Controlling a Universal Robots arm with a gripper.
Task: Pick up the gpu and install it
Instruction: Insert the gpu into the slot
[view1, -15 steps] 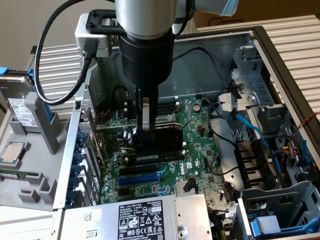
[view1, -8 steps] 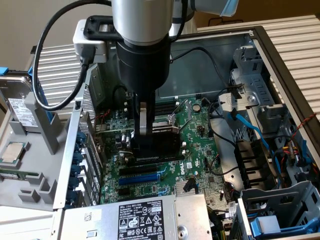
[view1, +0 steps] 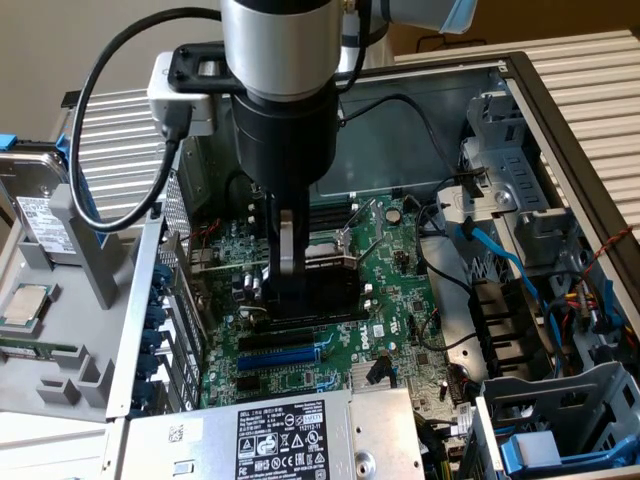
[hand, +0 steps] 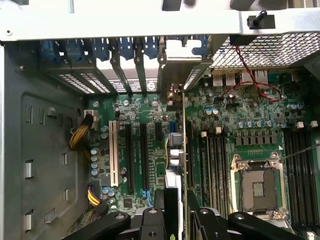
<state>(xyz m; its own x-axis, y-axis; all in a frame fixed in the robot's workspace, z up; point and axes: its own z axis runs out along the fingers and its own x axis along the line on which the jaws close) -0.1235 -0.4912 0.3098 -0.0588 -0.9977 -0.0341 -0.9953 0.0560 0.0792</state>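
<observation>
- The gripper (hand: 176, 202) (view1: 285, 268) reaches down into the open computer case (view1: 545, 95), its jaws pinching the graphics card (view1: 325, 285) (hand: 174, 147).
- The card stands on edge over the black slots of the motherboard (view1: 400, 290) (hand: 250, 125), its metal bracket toward the case's rear openings.
- Whether the card sits in a slot I cannot tell.
- A blue slot (view1: 280, 358) lies just beside it.

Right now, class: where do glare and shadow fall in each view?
Exterior view: daylight washes out the slatted panel; the arm shades the motherboard around the gpu. Wrist view: the case rail glares, the side wall is dim.
</observation>
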